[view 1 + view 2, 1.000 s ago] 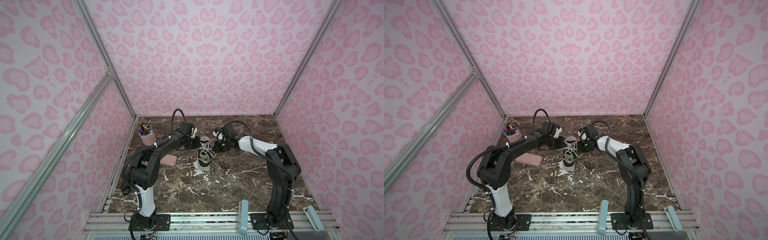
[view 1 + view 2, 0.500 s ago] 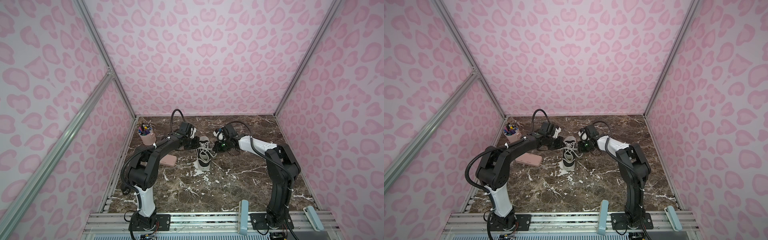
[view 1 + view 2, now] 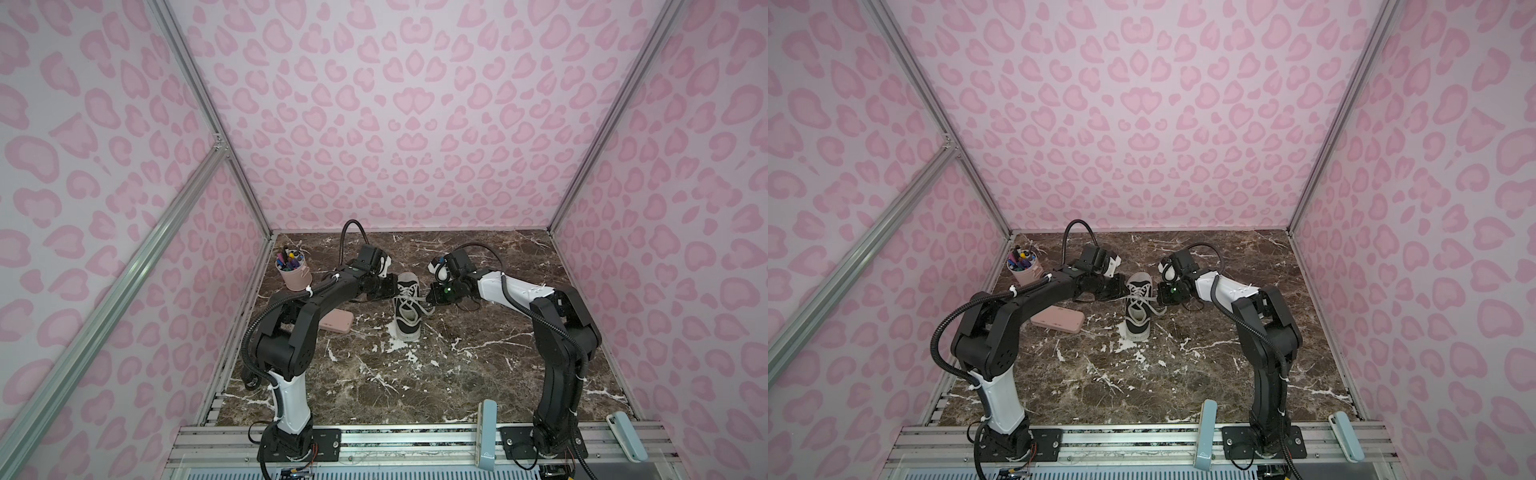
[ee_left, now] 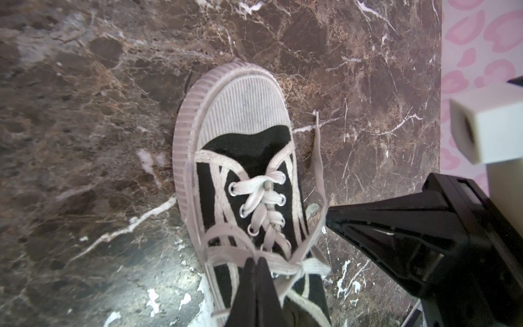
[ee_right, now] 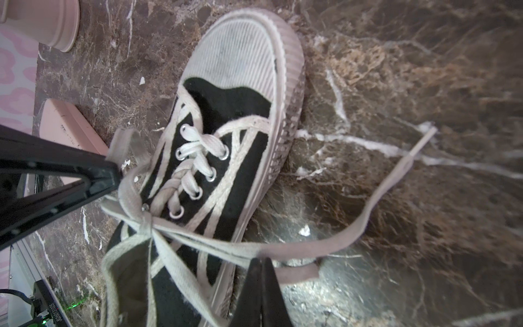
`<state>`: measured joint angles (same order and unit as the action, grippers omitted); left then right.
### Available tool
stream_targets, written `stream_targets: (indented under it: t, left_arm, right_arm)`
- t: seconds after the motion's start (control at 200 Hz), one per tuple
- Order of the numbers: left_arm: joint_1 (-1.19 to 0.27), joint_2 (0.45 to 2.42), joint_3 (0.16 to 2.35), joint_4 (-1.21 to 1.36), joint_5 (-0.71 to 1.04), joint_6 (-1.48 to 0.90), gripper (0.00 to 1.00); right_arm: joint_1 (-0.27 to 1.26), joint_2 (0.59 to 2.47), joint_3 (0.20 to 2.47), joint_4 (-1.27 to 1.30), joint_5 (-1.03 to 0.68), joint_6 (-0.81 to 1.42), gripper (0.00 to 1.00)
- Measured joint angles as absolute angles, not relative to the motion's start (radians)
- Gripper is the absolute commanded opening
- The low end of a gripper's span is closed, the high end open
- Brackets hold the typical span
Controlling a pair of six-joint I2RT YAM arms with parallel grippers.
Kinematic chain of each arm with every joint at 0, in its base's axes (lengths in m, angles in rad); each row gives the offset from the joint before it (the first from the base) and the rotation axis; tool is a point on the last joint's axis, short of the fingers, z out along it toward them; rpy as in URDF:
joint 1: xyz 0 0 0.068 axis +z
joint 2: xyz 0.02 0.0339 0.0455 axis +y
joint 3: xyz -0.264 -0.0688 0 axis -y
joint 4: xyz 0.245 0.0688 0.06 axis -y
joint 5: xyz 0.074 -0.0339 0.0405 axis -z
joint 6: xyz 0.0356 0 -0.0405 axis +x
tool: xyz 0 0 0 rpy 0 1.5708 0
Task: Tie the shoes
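The left gripper [image 4: 256, 263] has its jaws pressed together on a band of the white laces [image 4: 263, 198] at the shoe's 9 o'clock side. The right gripper [image 5: 261, 262] is likewise clamped on lace at the 3 o'clock side. In both top views the shoe [image 3: 407, 316] [image 3: 1138, 311] stands upright near the middle of the marble table [image 3: 415, 374], with its toe to 12 o'clock and its heel to 6. The two grippers flank its eyelets and the pink case [image 3: 336, 321] lies at about 8 o'clock from it.

A crossed knot [image 5: 147, 223] sits over the tongue, with strands running out from it to each pinch. This looks like the tightening pull. The fingertips cover the lace, so I cannot be sure whether each side holds a doubled loop or a single strand.

Several things could go wrong from here.
- The free end [image 5: 418, 144] lies loose on the table at the shoe's 2 o'clock. If the right side pulls too far, that end could run back through the knot and the loop would be lost.
- The shoe is small and nothing pins it down. An uneven pull would likely drag or tip it toward the stronger side, perhaps onto the pink case.
- Flat lace is slippery, so it could slide out of a narrow pinch under tension.
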<state>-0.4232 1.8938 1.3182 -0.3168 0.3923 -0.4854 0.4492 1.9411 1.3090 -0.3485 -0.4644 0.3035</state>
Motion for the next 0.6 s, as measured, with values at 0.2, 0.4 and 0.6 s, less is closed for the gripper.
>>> stream_targets:
  t: [0.2, 0.4, 0.6]
  left_arm:
    - [-0.423, 1.894, 1.316, -0.316, 0.393, -0.485, 0.04]
    - [-0.422, 1.894, 1.316, -0.316, 0.394, -0.485, 0.04]
    - [-0.422, 1.894, 1.315, -0.316, 0.394, -0.485, 0.04]
  right_arm:
    - [0.448, 1.942, 1.306, -0.348, -0.465, 0.304, 0.00]
    - [0.445, 1.944, 1.305, -0.348, -0.465, 0.307, 0.00]
    - [0.443, 1.944, 1.305, -0.348, -0.466, 0.307, 0.00]
